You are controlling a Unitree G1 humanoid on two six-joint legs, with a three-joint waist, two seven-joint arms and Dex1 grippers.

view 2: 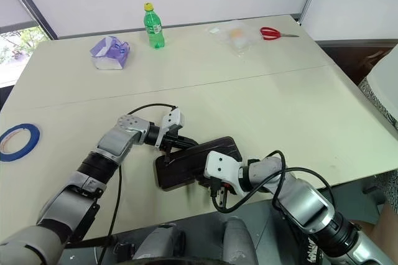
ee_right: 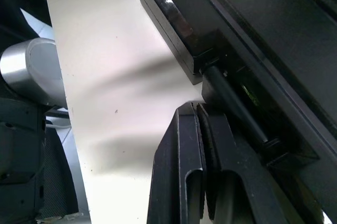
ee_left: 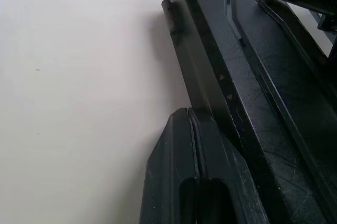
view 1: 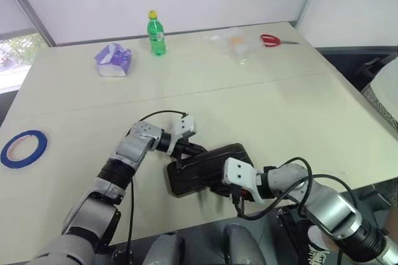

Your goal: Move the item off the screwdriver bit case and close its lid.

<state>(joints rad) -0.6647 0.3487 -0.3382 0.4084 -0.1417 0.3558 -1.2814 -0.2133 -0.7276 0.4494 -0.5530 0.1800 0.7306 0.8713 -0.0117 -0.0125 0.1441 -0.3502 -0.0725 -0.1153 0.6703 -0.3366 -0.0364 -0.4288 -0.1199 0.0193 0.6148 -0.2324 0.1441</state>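
Note:
The screwdriver bit case (view 1: 202, 168) lies flat near the table's front edge, dark and glossy. Its lid (ee_left: 274, 77) is down over the case. Nothing rests on top of it, and I cannot tell which thing is the item. My left gripper (view 1: 194, 150) is shut, its fingertips (ee_left: 192, 124) against the case's far left edge. Also shut, my right gripper (view 1: 219, 188) sits at the near right side of the case, tips (ee_right: 195, 111) beside the hinge rod (ee_right: 231, 108). Neither gripper holds anything.
A green bottle (view 1: 155, 33), a purple tissue pack (view 1: 113, 60), a clear plastic bag (view 1: 233, 44) and red scissors (view 1: 273, 40) lie along the far side. A blue tape roll (view 1: 23, 148) lies at the left. The table's front edge runs just in front of the case.

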